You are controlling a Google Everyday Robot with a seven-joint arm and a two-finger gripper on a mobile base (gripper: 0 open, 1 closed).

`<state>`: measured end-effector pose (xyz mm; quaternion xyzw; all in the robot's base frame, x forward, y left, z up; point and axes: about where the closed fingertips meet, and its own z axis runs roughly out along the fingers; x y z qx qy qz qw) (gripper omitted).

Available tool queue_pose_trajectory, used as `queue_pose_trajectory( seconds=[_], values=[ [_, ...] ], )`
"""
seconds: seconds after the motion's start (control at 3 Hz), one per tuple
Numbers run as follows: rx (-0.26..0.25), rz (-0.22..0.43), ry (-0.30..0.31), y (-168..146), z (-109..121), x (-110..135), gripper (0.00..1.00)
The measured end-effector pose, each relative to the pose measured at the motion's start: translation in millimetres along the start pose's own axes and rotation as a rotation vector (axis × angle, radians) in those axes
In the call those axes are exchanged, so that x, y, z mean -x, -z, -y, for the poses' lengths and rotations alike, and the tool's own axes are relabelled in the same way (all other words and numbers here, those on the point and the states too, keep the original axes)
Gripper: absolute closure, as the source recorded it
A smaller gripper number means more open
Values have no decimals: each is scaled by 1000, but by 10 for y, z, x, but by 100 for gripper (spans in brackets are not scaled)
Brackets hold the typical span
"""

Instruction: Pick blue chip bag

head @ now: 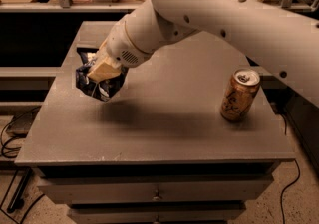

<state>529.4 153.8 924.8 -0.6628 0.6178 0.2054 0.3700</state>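
- The gripper [103,72] hovers over the left edge of the counter [164,133], toward its far-left corner, with its tan fingers pinched on the crumpled top of the blue chip bag [102,90].
- The bag hangs from it, apparently clear of the surface, with a shadow beneath.
- Risk: only slick foil is caught, so the bag may slip and fall off the left edge.
- The drink can [239,94] stands well apart, near the right edge.

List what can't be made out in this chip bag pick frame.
Camera view:
- The hand, over the table's left side, shut on the blue chip bag: one finger hidden behind the bag.
- Bag lettering: crumpled, covered by the hand.
- The can label: too small to read.
- The arm: base cut off at right edge.
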Motion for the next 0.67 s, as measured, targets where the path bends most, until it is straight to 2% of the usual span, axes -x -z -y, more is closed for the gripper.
queue_pose_trajectory(
  seconds=[0.33, 0.67],
  values=[
    [-51, 26, 66, 606, 292, 164, 100],
    [-88, 58, 106, 868, 414, 417, 100]
  ],
)
